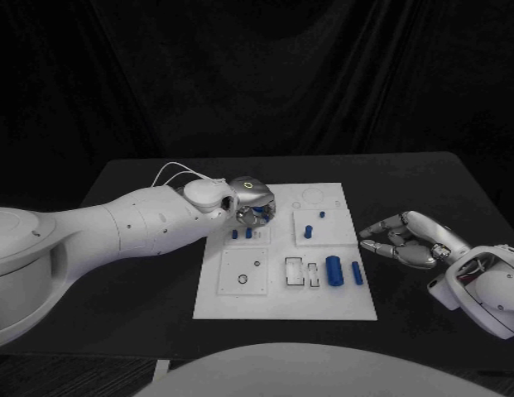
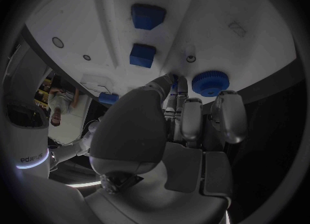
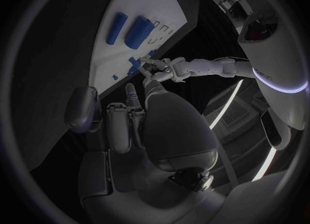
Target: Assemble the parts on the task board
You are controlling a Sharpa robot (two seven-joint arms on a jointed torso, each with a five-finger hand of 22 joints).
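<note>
Left hand [image 1: 250, 201] fingers curled down onto task board [image 1: 283, 299], grasp unclear; right hand [image 1: 405, 240] fingers curled shut, empty.

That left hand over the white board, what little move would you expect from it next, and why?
Probably a small dip to close its fingers on a part. The left hand hovers over the task board near the blue gear and two blue blocks, seemingly holding nothing. The right hand waits off the board.
</note>
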